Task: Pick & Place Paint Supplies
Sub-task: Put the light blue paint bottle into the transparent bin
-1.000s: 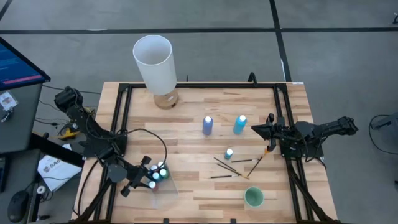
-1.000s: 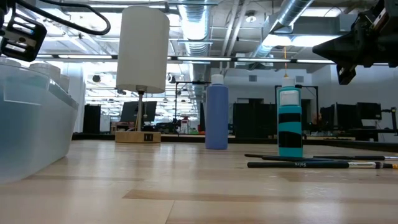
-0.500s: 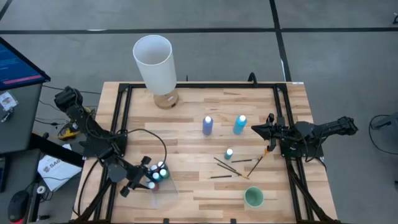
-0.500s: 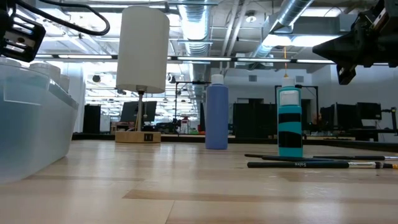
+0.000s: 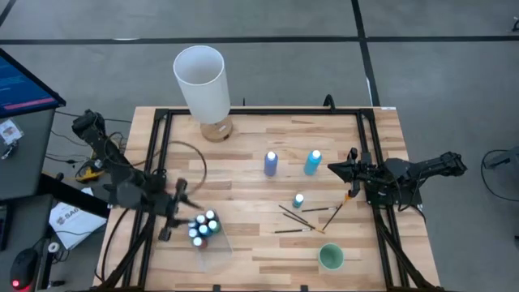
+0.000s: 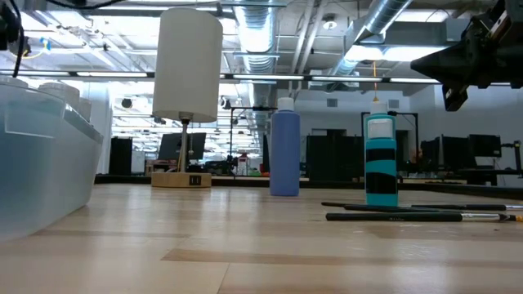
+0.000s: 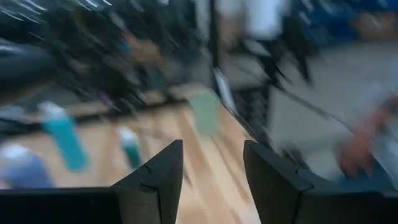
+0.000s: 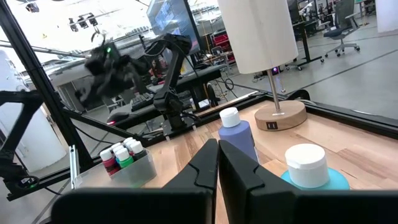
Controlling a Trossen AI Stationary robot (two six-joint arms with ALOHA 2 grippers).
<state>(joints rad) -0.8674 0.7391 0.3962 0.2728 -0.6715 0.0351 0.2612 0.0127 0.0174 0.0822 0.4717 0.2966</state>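
Observation:
Several small white-capped bottles [image 5: 203,225] stand in a clear bin [image 5: 209,245] near the table's left front. My left gripper [image 5: 177,197] hovers beside the bin's far side, open and empty [image 7: 212,144]. Two taller bottles, purple-blue [image 5: 270,164] and light blue [image 5: 313,162], stand upright mid-table. A small teal bottle [image 5: 298,200] stands nearer, with thin dark brushes [image 5: 296,216] lying flat beside it. My right gripper [image 5: 332,168] hangs shut above the table, right of the light blue bottle, holding nothing [image 8: 217,152].
A tall white cylinder lamp [image 5: 201,81] stands on its wooden base at the far left. A small green cup [image 5: 330,257] sits near the front right. A black frame [image 5: 158,154] borders the tabletop. Bare wood lies between the bin and the brushes.
My left gripper has swung quickly away from the bin toward the table's far edge and risen, leaving the low view's top left corner; it has turned so that it now faces the table's right side. Bottles, brushes and the right arm have stayed still.

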